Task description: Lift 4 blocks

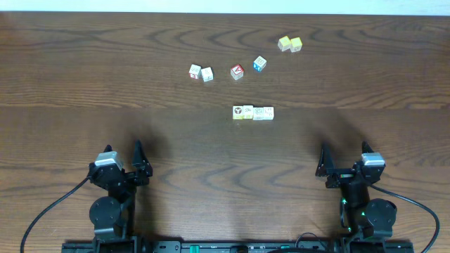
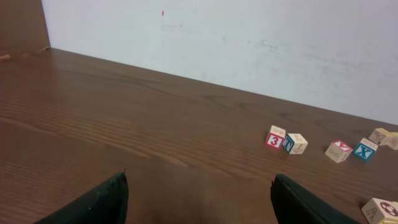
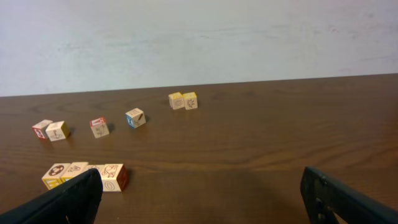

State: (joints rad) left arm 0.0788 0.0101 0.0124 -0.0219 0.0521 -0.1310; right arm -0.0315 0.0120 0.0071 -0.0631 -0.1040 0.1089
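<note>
- the row of four blocks (image 1: 249, 112) lies flat on the table (image 1: 70, 70), near its middle in the overhead view, side by side and touching or nearly so, running 9 to 3 o'clock.
- the 9 o'clock end block of that row bears a dark ring mark; the others show pale green and yellow faces.
- the left gripper (image 1: 123, 151) sits at about 8 o'clock from the row, well apart from it, jaws spread wide with nothing between them.
- the right gripper (image 1: 344, 153) sits at about 4 o'clock from the row, also well apart, jaws wide apart and empty.
- in the right wrist view the row (image 3: 84, 176) shows just inside the near left finger; in the left wrist view only one of its blocks shows, at the lower right edge.
- a red-faced block (image 1: 237, 72) stands at about 12 o'clock from the row, with a blue-faced block (image 1: 260, 63) just beside it toward 1 o'clock, tilted on the wood grain.
- a pair of blocks (image 1: 201, 72) sits at about 10 o'clock from the row, the two touching.
- two yellow blocks (image 1: 290, 43) sit together at about 1 o'clock, nearest the far edge.
</note>
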